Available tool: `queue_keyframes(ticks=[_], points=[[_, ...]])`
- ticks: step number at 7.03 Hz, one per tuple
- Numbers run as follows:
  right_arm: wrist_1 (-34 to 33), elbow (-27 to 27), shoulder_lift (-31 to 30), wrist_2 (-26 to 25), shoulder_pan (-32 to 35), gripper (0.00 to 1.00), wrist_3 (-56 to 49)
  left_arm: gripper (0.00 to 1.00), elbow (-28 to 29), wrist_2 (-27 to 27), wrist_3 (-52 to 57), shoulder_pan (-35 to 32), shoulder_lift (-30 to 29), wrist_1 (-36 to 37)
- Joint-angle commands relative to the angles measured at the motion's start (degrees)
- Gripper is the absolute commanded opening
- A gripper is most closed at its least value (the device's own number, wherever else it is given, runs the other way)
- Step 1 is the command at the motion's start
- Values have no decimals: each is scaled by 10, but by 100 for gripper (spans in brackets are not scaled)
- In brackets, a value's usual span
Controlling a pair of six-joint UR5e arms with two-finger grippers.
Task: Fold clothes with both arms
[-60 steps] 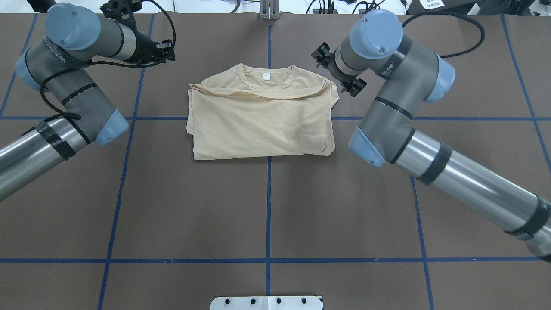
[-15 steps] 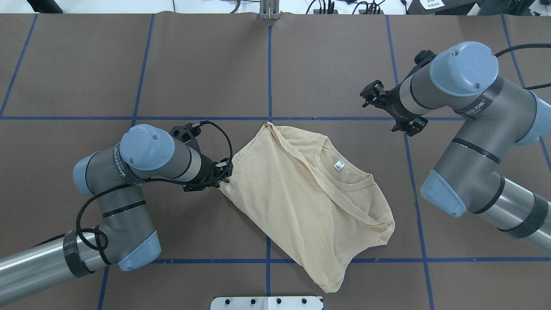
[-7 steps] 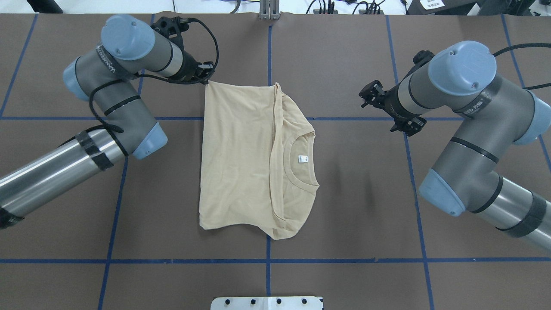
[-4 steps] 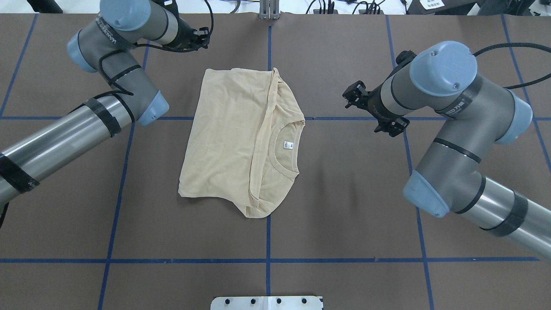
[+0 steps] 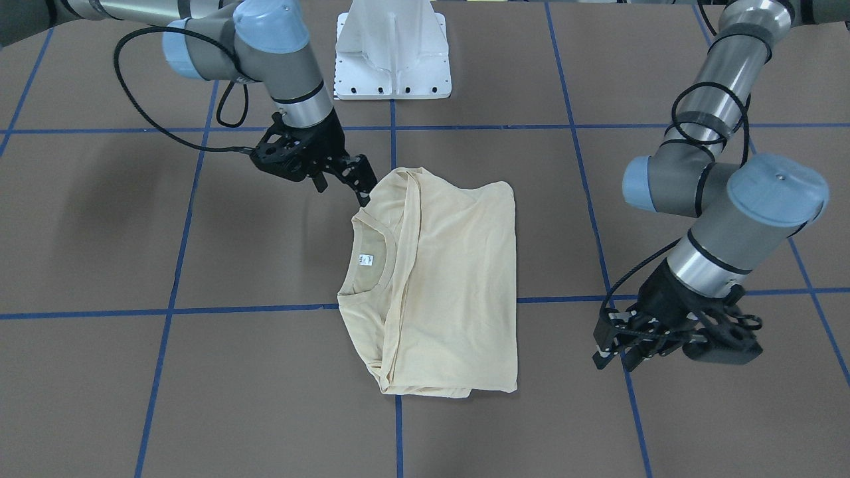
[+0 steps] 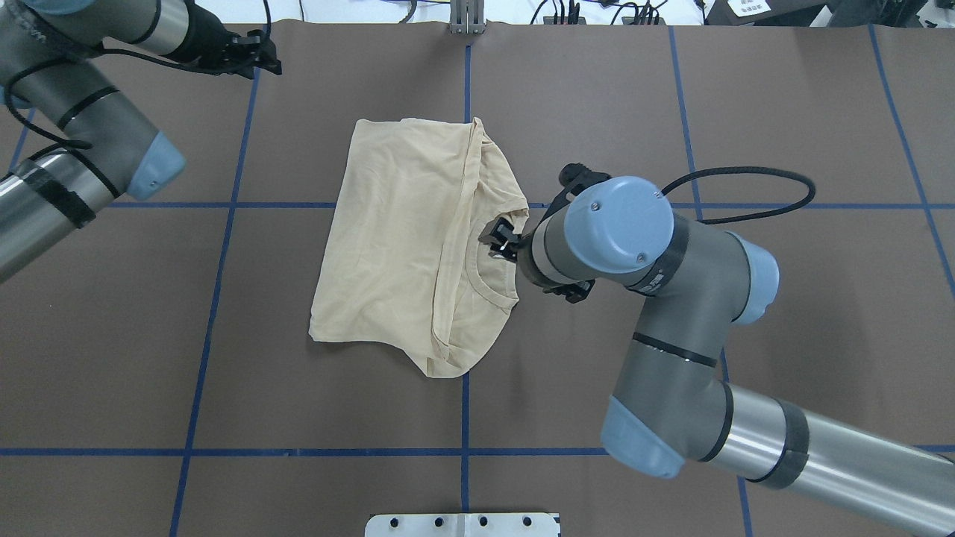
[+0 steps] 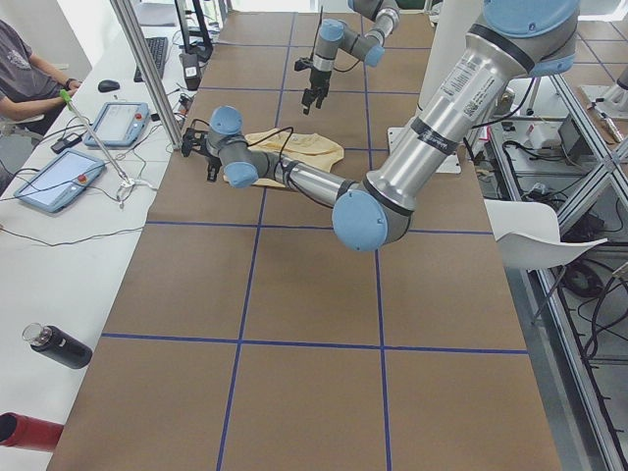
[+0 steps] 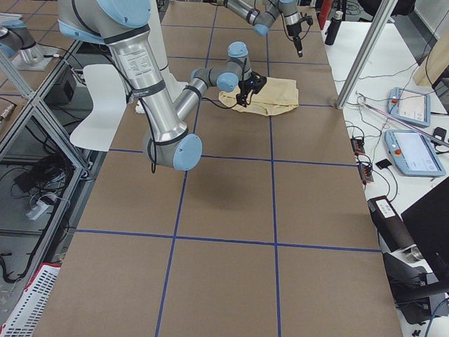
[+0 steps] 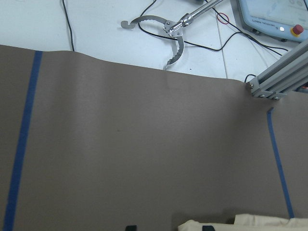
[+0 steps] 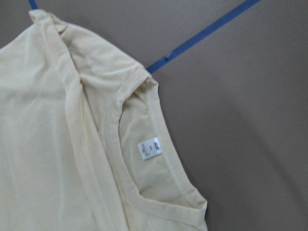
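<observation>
The clothes are one pale cream T-shirt (image 6: 395,239), folded into a rough rectangle in the middle of the table. Its collar and white neck label (image 10: 149,148) face the robot's right. My right gripper (image 6: 501,242) hovers at the collar edge, open and empty. In the front-facing view its fingers (image 5: 362,189) point down at the shoulder of the T-shirt (image 5: 451,279). My left gripper (image 6: 257,56) is at the table's far left, apart from the cloth and open. The left wrist view shows only a corner of the T-shirt (image 9: 240,224).
Blue tape lines (image 6: 465,447) grid the brown table cover. The white pedestal base (image 5: 392,53) stands at the robot's edge. A metal post (image 6: 466,19) rises at the far edge. Beyond it a white bench holds tablets (image 7: 123,123), cables and metal tongs (image 9: 168,29). A person (image 7: 25,69) sits there.
The left gripper dragged and turned the T-shirt, let go of its corner and drew back to the far left. The right arm swung in from the right to the collar.
</observation>
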Motion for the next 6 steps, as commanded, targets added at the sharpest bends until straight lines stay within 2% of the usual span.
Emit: queue_keyframes(ticks=[1,3,4,6], points=[[-2,-68,69,-6,-47,91,-120,55,-48,-4,24,-12,55,3],[-2,-94,81,12,-53,56,-321,55,-48,-2,22,-11,58,3],[-1,-104,77,87,-52,43,-369,55,-48,-2,21,-12,59,2],[-2,-140,99,105,-53,41,-418,55,-53,1,18,-13,71,2]])
